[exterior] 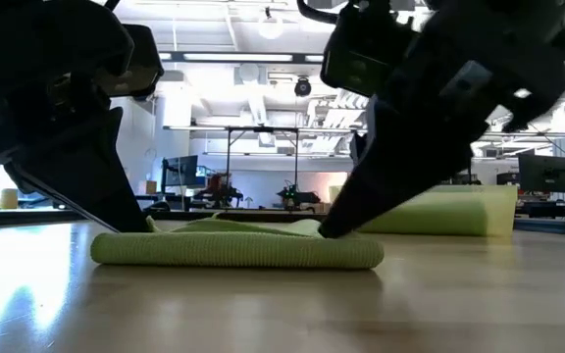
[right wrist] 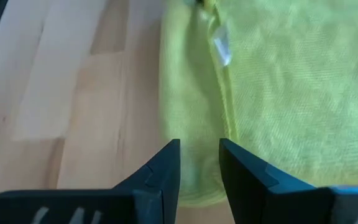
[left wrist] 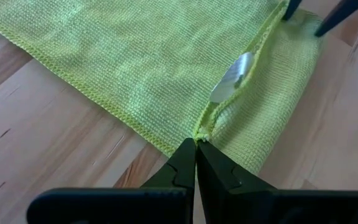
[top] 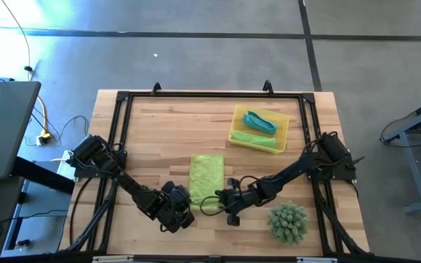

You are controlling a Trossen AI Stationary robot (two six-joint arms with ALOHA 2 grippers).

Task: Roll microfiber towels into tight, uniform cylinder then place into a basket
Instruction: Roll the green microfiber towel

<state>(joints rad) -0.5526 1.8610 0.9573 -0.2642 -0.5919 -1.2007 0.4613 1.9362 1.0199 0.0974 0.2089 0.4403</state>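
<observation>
bright, even overhead light. strong glare on floor (top: pixel 20 44) far beyond left gripper (top: pixel 185 217). low view backlit: both arms in silhouette, glare streak on table (exterior: pixel 8 284). towel (right wrist: pixel 278 81) soft, blurred ahead of right gripper (right wrist: pixel 199 163). faint shadows only.

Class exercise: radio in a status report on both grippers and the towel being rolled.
Left gripper shut on lime-green towel edge. Right gripper open at the fold's other end. Two rolled towels in yellow basket. Spiky plant beside, not blocking.

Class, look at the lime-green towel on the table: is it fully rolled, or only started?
Only started. The towel lies mostly flat, one edge folded over where the left hand pinches it; the right hand is open at that edge.
</observation>
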